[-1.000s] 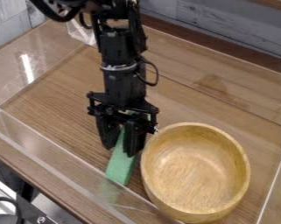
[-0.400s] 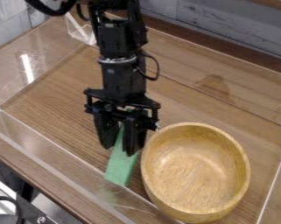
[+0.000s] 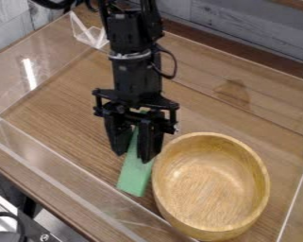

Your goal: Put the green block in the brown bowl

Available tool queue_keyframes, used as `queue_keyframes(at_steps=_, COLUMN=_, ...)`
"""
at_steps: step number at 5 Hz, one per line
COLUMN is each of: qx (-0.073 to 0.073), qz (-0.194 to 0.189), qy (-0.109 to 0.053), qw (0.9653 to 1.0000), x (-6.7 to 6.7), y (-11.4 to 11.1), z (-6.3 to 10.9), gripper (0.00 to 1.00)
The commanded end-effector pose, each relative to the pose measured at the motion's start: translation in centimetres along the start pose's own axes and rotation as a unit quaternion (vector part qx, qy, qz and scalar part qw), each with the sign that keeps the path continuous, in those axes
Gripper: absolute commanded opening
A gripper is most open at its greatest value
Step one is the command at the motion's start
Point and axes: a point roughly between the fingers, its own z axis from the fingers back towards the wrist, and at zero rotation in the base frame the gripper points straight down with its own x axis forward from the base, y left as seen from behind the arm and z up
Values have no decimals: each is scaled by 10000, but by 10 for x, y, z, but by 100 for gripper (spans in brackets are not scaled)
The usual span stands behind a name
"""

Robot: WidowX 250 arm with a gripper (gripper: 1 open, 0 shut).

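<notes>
My black gripper (image 3: 139,151) points steeply down over the wooden tabletop, just left of the brown bowl (image 3: 259,170). It is shut on the green block (image 3: 139,176). The block's upper part sits between the fingers and its lower end sticks out below them, tilted, close above the table. The block's lower right corner is near the bowl's left rim; I cannot tell if they touch. The bowl is wide, light wood, with nothing in it.
A clear plastic wall (image 3: 65,180) runs along the front left edge of the table, and another clear panel (image 3: 41,57) stands at the far left. Grey boards (image 3: 242,24) close the back. Bare wooden tabletop (image 3: 229,95) lies behind the bowl.
The gripper has risen a little and shifted slightly right, toward the bowl, carrying the green block with it. The bowl has stayed put.
</notes>
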Motion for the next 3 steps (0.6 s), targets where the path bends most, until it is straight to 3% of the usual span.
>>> queue_keyframes(at_steps=1, qx=9, qz=-103, qy=-334, qw=9994, x=5, y=-11, z=18, gripper=0)
queue_keyframes(at_steps=3, qx=6, qz=-158, qy=-393, qw=9991, x=5, y=-29, z=24, gripper=0)
